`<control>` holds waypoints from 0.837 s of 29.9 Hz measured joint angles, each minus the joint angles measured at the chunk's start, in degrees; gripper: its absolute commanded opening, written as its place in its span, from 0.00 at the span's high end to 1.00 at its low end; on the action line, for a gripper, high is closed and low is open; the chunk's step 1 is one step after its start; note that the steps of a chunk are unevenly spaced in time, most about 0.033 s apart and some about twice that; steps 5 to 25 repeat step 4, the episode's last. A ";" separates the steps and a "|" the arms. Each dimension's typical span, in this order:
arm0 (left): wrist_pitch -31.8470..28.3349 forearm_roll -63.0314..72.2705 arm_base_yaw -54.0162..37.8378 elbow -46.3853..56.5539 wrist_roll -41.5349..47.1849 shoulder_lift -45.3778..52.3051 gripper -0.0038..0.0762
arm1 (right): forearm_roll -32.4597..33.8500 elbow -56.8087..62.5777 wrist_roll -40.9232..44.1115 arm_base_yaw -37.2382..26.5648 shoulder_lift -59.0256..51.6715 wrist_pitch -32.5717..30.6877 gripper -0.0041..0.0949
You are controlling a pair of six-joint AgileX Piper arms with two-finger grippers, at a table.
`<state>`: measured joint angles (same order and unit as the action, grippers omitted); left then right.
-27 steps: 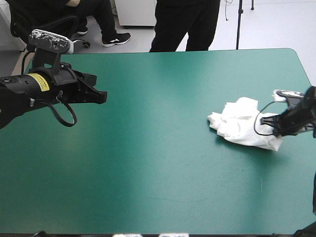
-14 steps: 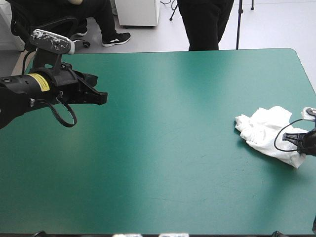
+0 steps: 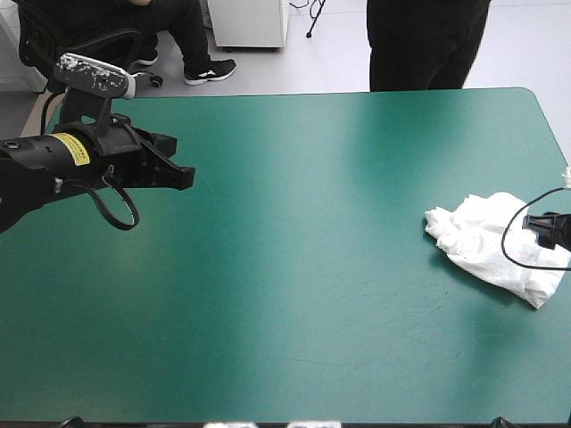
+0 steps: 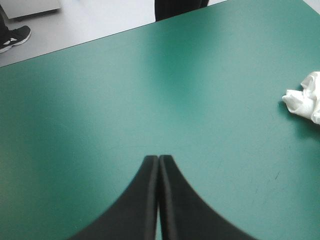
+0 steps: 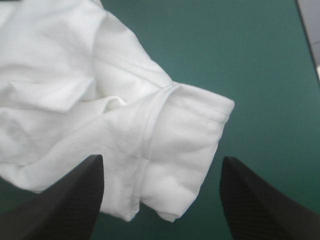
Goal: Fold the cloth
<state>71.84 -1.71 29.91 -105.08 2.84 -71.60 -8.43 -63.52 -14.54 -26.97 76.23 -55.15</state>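
High view: your T-shirt (image 3: 495, 245) is a crumpled heap hard by the right edge of the counter (image 3: 312, 267), about midway between far and near edges. Little room beyond it on that side. The rest of the teal-green top is bare, wide open toward the left and toward you. Left tool (image 3: 185, 175) hangs over the far-left part, well apart from the T-shirt. Right tool (image 3: 544, 226) sits at the right edge just beside the heap, mostly out of the picture.

Left wrist view: your left tool's fingers (image 4: 150, 200) are pressed together in one point, nothing between them, bare counter under and ahead. A bit of the T-shirt shows far off to the side. The far edge runs across well ahead.

Right wrist view: your right tool's fingers (image 5: 75, 195) stand wide apart, gripping nothing. A hemmed sleeve of the T-shirt lies between and ahead of them. The counter's edge shows close by at one side.

Versus earlier: the T-shirt has slid from further in out to the right edge, the right tool has backed off rightward, and the left tool hasn't moved.
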 measured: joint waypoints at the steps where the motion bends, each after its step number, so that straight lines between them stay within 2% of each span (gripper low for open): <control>1: 0.00 0.00 0.00 0.00 0.00 0.00 0.96 | 0.00 -1.26 0.00 0.68 -1.60 -1.33 0.36; 4: 0.00 0.00 0.00 0.00 0.00 0.14 0.96 | -0.14 -5.03 0.00 4.67 -6.13 -5.49 0.41; 25: 0.00 0.00 0.00 0.00 0.00 0.14 0.96 | -0.14 -5.03 0.00 4.67 -6.13 -5.49 0.41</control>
